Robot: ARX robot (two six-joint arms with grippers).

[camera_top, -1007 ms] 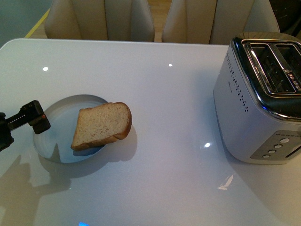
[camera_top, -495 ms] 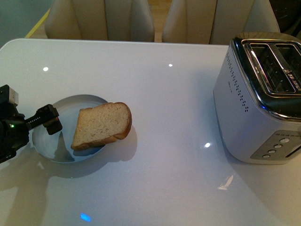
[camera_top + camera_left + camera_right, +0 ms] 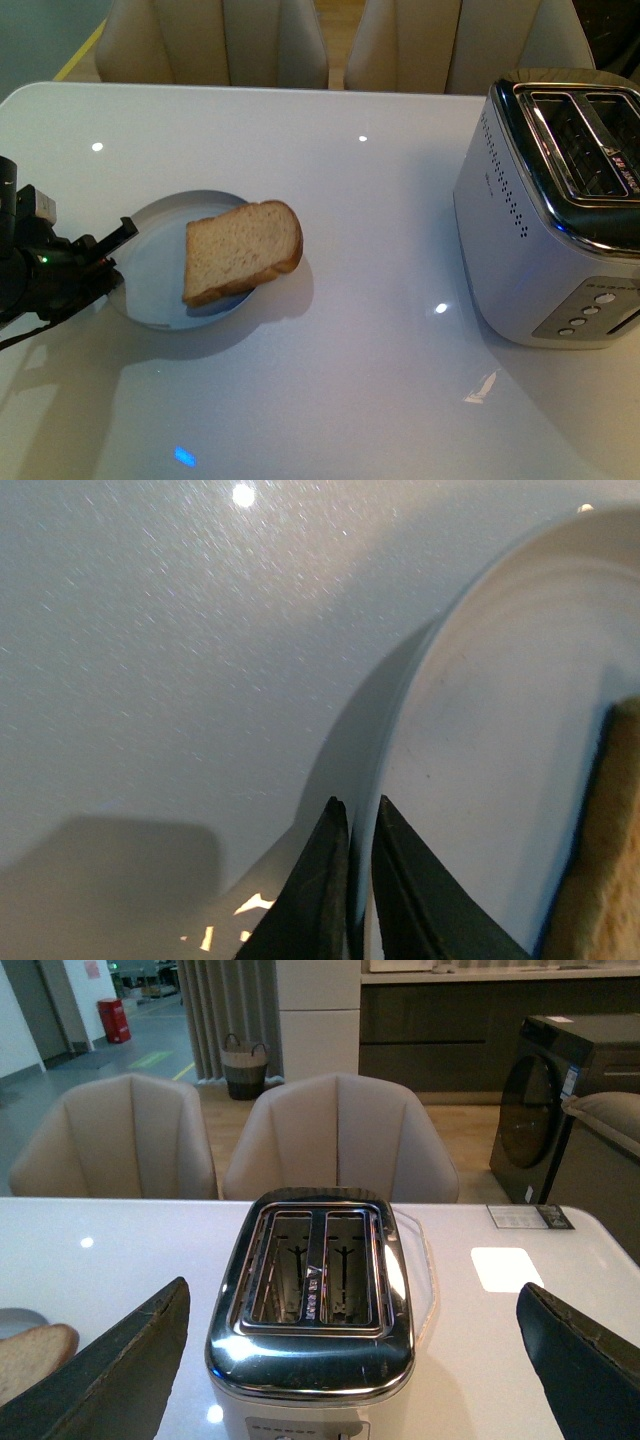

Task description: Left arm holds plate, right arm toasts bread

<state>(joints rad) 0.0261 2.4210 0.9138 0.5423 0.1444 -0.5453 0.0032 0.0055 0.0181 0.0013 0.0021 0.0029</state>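
My left gripper (image 3: 118, 255) sits at the plate (image 3: 150, 275), on the edge that faces away from the toaster (image 3: 545, 215). In the left wrist view my two dark fingers (image 3: 318, 885) are drawn almost together, with only a thin gap. The plate's raised rim (image 3: 400, 730) runs straight into that gap, so I am pinched shut on the rim.

The plate rests on the white table (image 3: 370, 380). The bread (image 3: 243, 250) lies on the half of the plate opposite my grip. Its flat bottom edge is over the plate's middle, and its rounded top reaches past the rim over the table, toward the toaster. From my left wrist I see only a strip of its brown crust (image 3: 600, 860), inward from my fingers and across bare plate. It is apart from them, not touching.

The toaster stands well apart from the plate, past the bread's side, with its two slots (image 3: 585, 150) open upward. Pale chairs (image 3: 215, 40) stand beyond the table edge on the plate's far side.

My right gripper (image 3: 350, 1290) does not show in the front view. Its own camera shows my fingers (image 3: 125, 1360) spread wide apart, with the toaster (image 3: 310, 1360) framed between them. The bread (image 3: 30, 1355) and a sliver of the plate (image 3: 12, 1318) show just beyond one finger, well away from the toaster.
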